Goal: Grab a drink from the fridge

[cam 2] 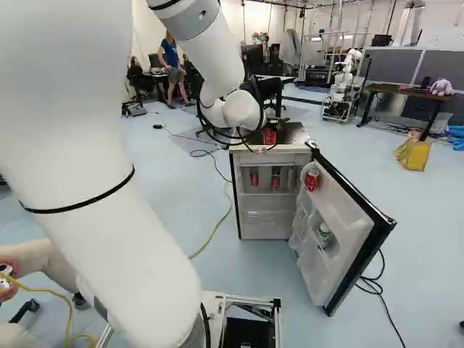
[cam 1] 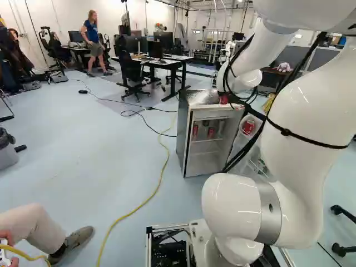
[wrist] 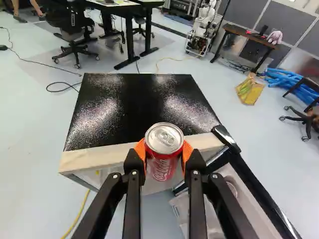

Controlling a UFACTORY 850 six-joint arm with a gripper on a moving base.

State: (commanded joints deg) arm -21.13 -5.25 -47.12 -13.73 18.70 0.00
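From my remote station I report on the gripper (cam 2: 264,139): its two fingers are closed on a red drink can (wrist: 162,167), one orange pad (wrist: 188,151) to each side. The can stands roughly upright in that hold, silver lid (wrist: 164,138) exposed, at the front edge of the fridge (wrist: 79,160). Whether its base touches the fridge top I cannot tell — my own fingers and the viewing angle hide it.

The fridge door (cam 2: 348,233) is wide open, swung out to the right in the right base view. Stock noted on the upper shelf: one red can (cam 2: 254,176), a second red can with a darker top (cam 2: 275,179) beside it, and a clear item (cam 2: 291,178) next to that. The door carries another red can (cam 2: 312,180) high up and a green-and-white container (cam 2: 324,233) lower down.

Surroundings: a yellow cable (cam 1: 157,186) runs along the floor left of the fridge in the left base view; further back I record another robot (cam 2: 344,87) and a yellow bag (cam 2: 413,154).
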